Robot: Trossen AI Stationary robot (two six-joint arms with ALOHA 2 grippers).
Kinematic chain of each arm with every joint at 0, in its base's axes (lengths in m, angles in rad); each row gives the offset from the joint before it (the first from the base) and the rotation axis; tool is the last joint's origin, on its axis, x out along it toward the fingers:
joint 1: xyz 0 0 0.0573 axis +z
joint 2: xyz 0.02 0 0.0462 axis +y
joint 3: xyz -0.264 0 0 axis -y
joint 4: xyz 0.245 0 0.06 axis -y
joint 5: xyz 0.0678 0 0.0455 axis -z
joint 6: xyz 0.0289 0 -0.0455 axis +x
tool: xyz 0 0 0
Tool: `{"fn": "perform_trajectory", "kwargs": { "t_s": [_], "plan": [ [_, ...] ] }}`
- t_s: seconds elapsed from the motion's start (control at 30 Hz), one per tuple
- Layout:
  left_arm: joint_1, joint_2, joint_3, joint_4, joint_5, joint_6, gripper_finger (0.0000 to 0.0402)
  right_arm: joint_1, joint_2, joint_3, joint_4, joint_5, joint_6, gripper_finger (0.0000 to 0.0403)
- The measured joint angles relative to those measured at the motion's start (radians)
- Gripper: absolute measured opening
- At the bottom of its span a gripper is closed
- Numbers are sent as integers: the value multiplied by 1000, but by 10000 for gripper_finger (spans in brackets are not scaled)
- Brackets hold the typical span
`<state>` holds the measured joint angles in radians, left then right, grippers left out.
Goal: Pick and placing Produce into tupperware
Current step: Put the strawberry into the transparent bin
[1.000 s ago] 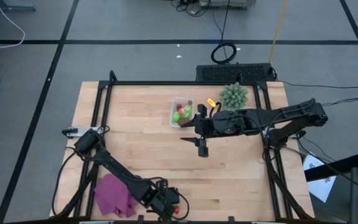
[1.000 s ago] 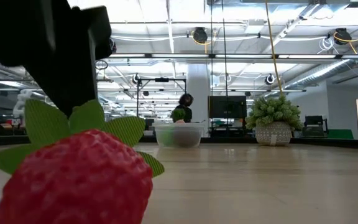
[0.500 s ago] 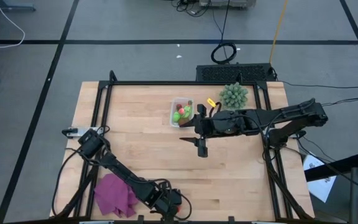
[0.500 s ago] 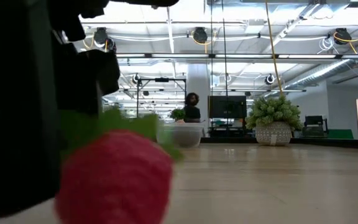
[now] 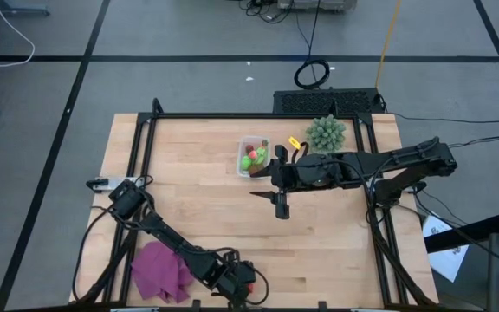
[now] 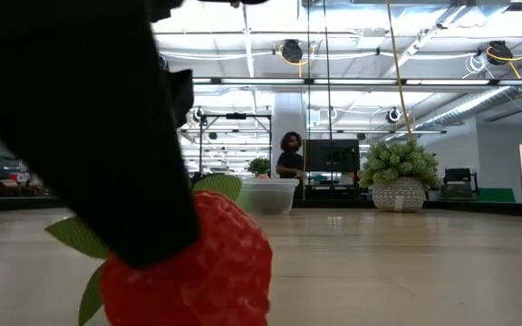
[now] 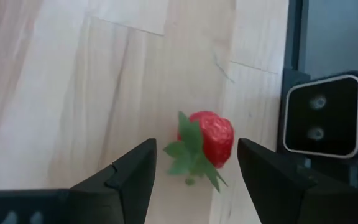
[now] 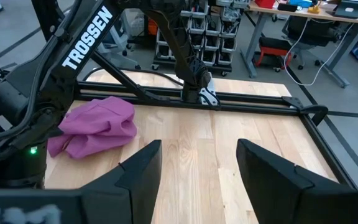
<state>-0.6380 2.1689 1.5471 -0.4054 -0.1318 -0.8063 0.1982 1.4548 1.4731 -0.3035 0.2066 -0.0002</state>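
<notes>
At the table's near edge, the left gripper (image 7: 191, 171) hangs with jaws apart around a small red toy strawberry (image 7: 209, 139) not yet gripped; the small clear plastic rectangular tupperware (image 5: 253, 157) far across already holds green pieces; the right gripper (image 5: 282, 208) waits open mid-table.

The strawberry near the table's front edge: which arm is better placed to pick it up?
The left. Its open gripper already frames the strawberry. The right gripper hangs open mid-table, beside the container, far from it.
</notes>
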Motion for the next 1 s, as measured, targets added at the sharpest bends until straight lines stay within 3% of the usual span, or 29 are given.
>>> {"fn": "perform_trajectory", "kwargs": {
  "t_s": [1.0],
  "plan": [
    [37, 35, 3, 18, -4, 19, 227, 0, 0, 0, 0, 0, -4, 201]
  ]
}}
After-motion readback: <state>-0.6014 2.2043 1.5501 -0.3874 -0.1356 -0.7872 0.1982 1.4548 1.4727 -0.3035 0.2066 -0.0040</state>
